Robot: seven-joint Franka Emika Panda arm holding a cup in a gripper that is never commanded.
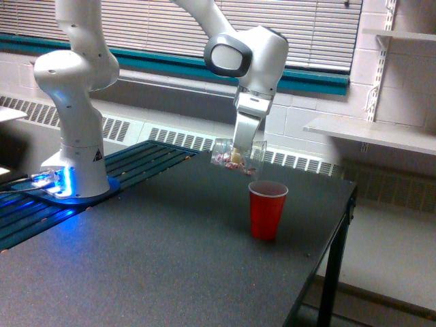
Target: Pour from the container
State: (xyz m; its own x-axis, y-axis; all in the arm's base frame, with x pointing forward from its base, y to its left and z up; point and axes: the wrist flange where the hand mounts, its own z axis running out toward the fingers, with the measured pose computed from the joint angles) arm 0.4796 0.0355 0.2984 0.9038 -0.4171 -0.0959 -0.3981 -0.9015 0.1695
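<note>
Near the frame's centre, the clear container [234,157] is held tipped on its side, clamped in the gripper [240,154], just above the red cup [267,210].

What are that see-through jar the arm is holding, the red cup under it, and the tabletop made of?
The see-through jar looks like clear, glossy plastic: pinkish-brown bits show through its wall. Glass cannot be ruled out. The red cup looks like thin opaque plastic with a smooth, slightly shiny wall. The tabletop is dark grey and matte with fine speckles, perhaps laminate or a coated board; the picture leaves that open.
</note>
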